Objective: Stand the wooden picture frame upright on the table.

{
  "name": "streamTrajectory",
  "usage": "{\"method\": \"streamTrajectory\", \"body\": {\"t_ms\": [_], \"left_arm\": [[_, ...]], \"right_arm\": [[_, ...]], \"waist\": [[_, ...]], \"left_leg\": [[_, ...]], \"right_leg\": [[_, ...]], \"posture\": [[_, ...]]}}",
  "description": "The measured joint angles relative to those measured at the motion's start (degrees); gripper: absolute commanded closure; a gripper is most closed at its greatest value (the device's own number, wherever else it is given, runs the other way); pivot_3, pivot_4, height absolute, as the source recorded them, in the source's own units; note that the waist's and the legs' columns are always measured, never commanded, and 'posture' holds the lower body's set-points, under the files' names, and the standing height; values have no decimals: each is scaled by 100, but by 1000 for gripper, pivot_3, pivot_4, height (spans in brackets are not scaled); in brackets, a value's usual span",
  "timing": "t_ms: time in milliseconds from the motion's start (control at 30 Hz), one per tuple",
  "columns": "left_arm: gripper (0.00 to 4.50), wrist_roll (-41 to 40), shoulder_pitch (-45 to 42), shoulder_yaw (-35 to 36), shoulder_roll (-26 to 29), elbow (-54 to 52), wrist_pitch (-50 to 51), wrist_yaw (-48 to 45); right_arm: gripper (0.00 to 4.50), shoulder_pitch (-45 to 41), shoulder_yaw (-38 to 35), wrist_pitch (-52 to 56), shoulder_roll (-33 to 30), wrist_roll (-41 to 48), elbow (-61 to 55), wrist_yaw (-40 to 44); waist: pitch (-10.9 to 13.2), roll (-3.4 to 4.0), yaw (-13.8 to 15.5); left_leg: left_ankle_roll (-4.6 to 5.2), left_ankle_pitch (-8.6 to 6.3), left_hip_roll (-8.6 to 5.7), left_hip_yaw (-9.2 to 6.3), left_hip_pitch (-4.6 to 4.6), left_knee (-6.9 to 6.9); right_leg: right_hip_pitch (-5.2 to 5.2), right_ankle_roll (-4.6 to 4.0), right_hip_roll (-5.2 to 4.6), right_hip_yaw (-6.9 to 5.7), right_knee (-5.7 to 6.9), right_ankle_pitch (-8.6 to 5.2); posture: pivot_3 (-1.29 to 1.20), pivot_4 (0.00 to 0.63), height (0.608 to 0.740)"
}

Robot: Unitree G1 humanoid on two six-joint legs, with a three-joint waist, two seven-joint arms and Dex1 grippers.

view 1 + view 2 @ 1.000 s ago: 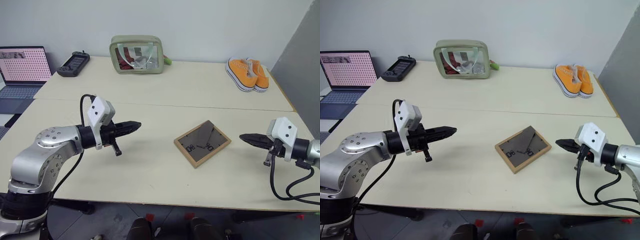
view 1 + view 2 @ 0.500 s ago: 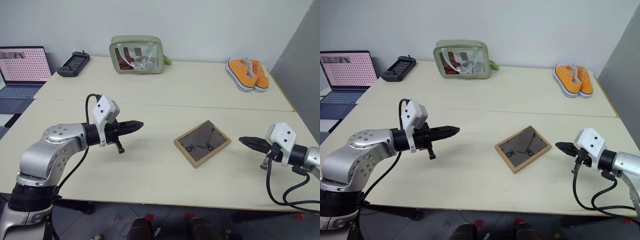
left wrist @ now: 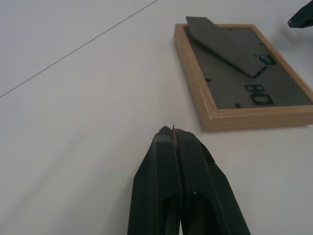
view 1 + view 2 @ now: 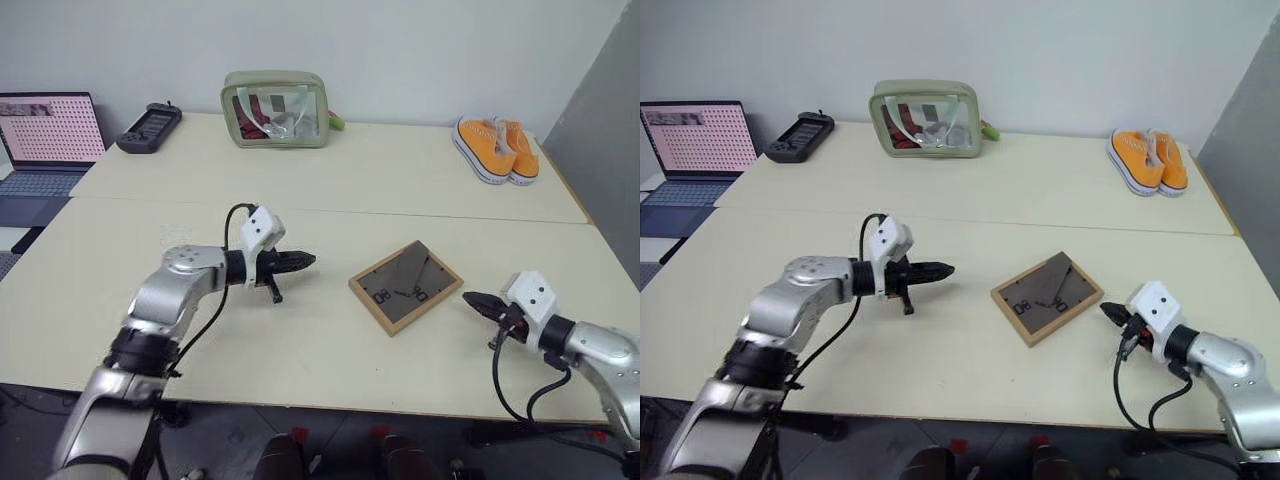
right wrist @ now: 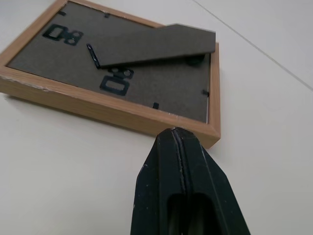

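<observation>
The wooden picture frame [image 4: 404, 287] lies face down and turned at an angle on the pale table [image 4: 330, 180], its dark back panel, fold-out stand and black clips facing up. My left gripper [image 4: 310, 261] is shut and empty, hovering just left of the frame and pointing at it; its closed fingertips [image 3: 173, 139] sit a short way from the frame's edge [image 3: 244, 117]. My right gripper [image 4: 467, 298] is shut too, low over the table just right of the frame, its tip [image 5: 175, 134] close to the frame's corner [image 5: 212, 132].
At the table's far side stand a green pouch [image 4: 274, 108], a black handheld device [image 4: 149, 127] and a pair of orange shoes [image 4: 498, 147]. A laptop [image 4: 45, 145] sits off to the far left. A seam [image 4: 400, 213] runs across the table.
Both arms have come down and inward toward the frame: the left gripper has moved right and lower, the right gripper has sunk and shifted slightly left. The frame has not moved.
</observation>
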Motion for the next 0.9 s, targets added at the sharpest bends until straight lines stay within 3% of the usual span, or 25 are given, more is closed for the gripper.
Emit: {"method": "streamTrajectory", "body": {"t_ms": [200, 433, 633, 900], "left_arm": [[4491, 659, -825, -260, -715, 1692, -928, -73], [4491, 1255, -1282, -445, -1522, 2955, -1698, -44], [4491, 1655, -1445, -564, -2025, 3556, -2045, 153], [4491, 1778, -1477, -554, -2103, 3606, -2077, 158]], "right_arm": [[4500, 50, 188, -62, 283, -217, 10, -290], [4500, 51, 312, 42, 496, -356, -238, -628], [4500, -266, 373, 208, 795, -471, -242, -1018], [4500, -293, 374, 194, 799, -666, -43, -1191]], "waist": [[0, 0, 2], [0, 0, 1], [0, 0, -7], [0, 0, -2]], "left_leg": [[0, 0, -1, -2, -3, 2], [0, 0, -3, -3, -6, 2], [1, 1, -4, -3, -6, 2], [1, 1, -5, -4, -6, 2]], "right_leg": [[-2, 1, 0, -2, 2, 0], [-2, 2, 0, -2, 2, 1], [-5, 2, 1, -1, 6, 1], [-4, 3, 1, -1, 8, 2]], "posture": [[0, 150, 740], [0, 150, 740], [0, 150, 740], [0, 150, 740]]}}
